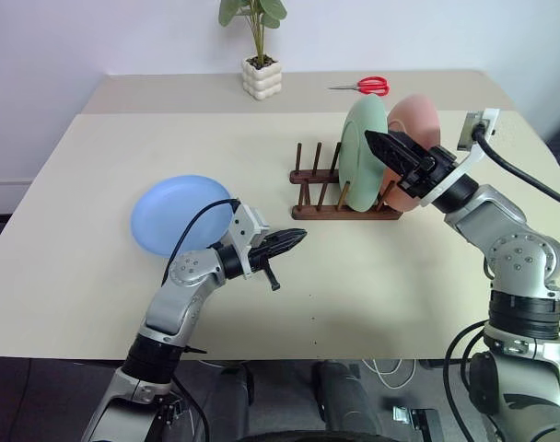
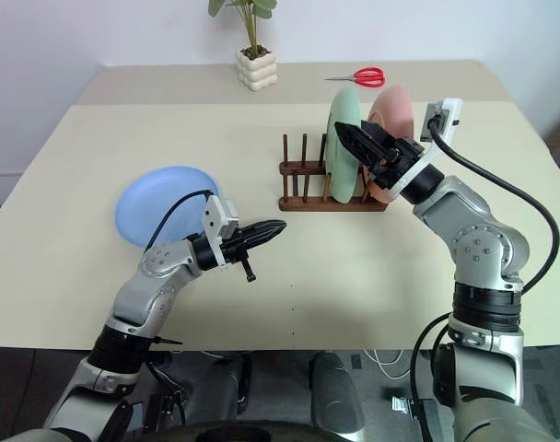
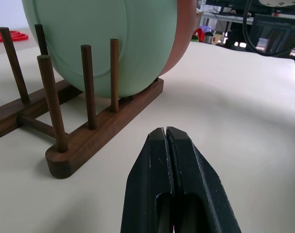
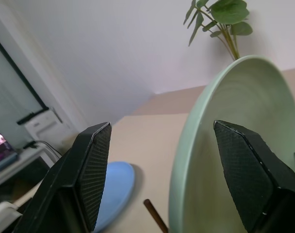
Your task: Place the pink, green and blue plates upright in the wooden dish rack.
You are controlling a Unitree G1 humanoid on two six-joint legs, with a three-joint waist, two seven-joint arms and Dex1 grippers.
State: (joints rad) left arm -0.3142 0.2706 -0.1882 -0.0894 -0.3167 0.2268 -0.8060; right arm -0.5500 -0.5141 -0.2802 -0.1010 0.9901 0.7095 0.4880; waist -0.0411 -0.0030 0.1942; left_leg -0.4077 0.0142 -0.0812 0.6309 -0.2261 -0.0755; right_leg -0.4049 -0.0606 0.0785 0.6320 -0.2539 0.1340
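Note:
The pale green plate (image 1: 361,157) stands upright in the dark wooden dish rack (image 1: 317,210), and the pink plate (image 1: 418,120) stands upright just behind it on the right. The blue plate (image 1: 174,214) lies flat on the table at the left. My right gripper (image 1: 377,143) is open at the green plate's upper rim (image 4: 186,145), one finger on each side and apart from it. My left gripper (image 1: 298,238) is shut and empty, just above the table between the blue plate and the rack. The left wrist view shows the rack's near rail (image 3: 104,131) ahead of it.
A small potted plant (image 1: 261,64) and red scissors (image 1: 365,87) sit at the back of the table. Several free pegs (image 1: 308,166) stand at the rack's left end. Bare tabletop (image 1: 354,285) lies in front of the rack.

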